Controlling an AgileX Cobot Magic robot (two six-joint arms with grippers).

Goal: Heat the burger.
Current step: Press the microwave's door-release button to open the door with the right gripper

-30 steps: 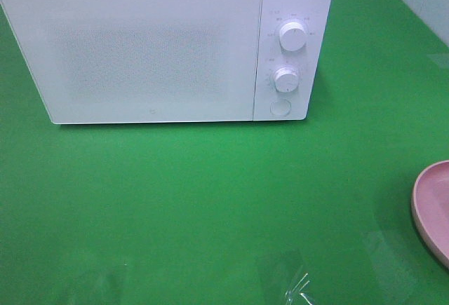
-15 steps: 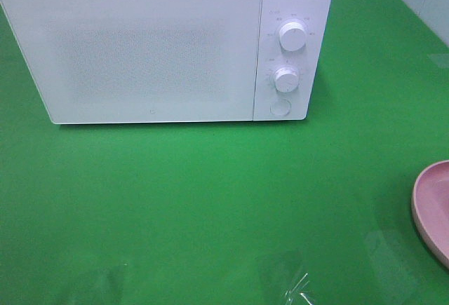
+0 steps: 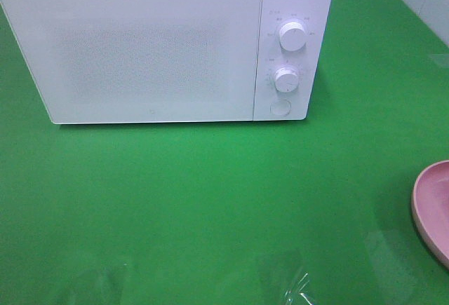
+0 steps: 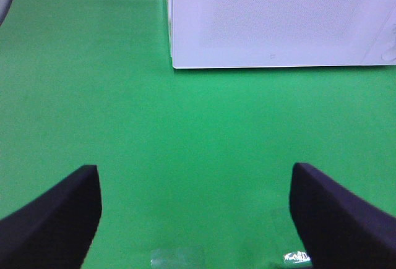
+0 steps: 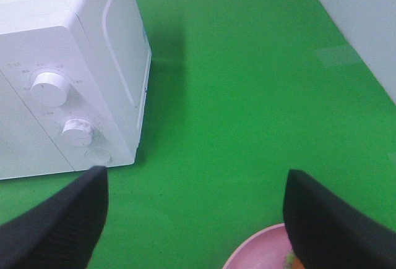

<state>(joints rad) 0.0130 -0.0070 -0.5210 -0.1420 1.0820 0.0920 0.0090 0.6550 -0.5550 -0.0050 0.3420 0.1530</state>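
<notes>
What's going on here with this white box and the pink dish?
Nothing is being handled yet. The white box-shaped microwave oven sits on the green table, door shut. The robot's left gripper and right gripper both hover open and empty. A shallow pink plate lies to the right; a green-orange sliver on it in the right wrist view may be the burger, mostly out of frame.

Light is bright and even, from above. The white microwave (image 3: pixel 151 52) is washed out, its door detail nearly lost. A soft shadow (image 3: pixel 175 128) lies on the green mat (image 3: pixel 210 200) along the microwave's front and beside its knob side. Well in front of the microwave, pale glare patches (image 3: pixel 295 284) mark the mat. All views are soft and grainy; the dark fingers (image 4: pixel 55 219) in both wrist views are blurred.
</notes>
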